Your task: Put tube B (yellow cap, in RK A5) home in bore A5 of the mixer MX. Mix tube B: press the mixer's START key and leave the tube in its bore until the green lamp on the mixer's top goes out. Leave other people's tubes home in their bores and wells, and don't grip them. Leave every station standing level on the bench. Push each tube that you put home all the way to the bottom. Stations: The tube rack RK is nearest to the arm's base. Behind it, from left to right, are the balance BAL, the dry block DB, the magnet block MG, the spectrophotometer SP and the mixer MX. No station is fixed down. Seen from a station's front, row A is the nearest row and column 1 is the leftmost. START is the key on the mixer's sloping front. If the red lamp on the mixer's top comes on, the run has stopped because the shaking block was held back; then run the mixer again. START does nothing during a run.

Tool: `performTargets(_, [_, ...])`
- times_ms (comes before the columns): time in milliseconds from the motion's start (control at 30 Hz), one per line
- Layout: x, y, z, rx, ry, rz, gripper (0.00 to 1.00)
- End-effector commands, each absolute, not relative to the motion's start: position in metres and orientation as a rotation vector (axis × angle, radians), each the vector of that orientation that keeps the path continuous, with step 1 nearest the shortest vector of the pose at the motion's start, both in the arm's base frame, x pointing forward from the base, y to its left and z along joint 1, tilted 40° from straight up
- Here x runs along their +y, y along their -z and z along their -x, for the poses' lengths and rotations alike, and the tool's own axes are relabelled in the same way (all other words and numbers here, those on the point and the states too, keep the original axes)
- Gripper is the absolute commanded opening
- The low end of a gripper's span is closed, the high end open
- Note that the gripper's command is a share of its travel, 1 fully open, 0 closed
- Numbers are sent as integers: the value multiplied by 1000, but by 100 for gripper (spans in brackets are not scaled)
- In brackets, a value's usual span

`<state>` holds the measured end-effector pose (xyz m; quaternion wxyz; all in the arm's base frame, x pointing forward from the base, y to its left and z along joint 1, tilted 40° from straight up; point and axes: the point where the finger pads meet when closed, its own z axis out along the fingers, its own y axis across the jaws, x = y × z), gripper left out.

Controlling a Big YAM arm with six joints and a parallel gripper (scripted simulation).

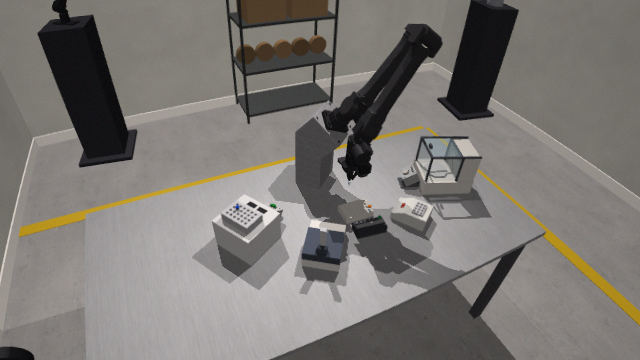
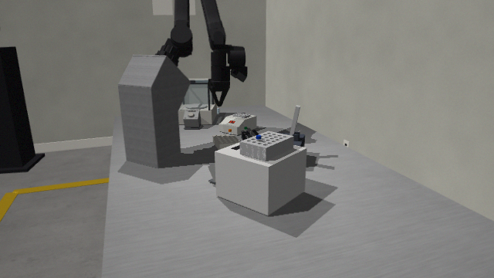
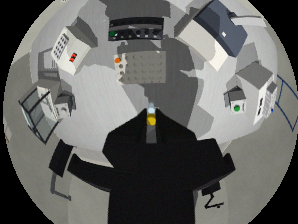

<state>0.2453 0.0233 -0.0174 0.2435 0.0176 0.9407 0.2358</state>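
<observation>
From the exterior view, nearest stands the white box-shaped mixer (image 2: 262,181) with its grey perforated block (image 2: 266,146), a blue-capped tube (image 2: 258,137) in one bore. Beyond it lie the small grey tube rack (image 1: 356,210) and the glass-walled balance (image 1: 446,165). High above the rack, the black fingers are clamped on the yellow-capped tube B (image 3: 152,120), which hangs clear of every station. To do this carry well, I would keep the tube vertical, travel high over the dark-topped spectrophotometer (image 1: 324,246), centre over bore A5, and avoid the blue-capped tube.
</observation>
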Motion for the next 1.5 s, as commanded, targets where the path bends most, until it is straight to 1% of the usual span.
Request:
performTargets(0, [12, 1, -256, 2530, -611, -15, 9])
performTargets(1133, [-12, -44, -236, 2522, -596, -7, 9])
performTargets(1467, [-13, -44, -236, 2522, -596, -7, 9])
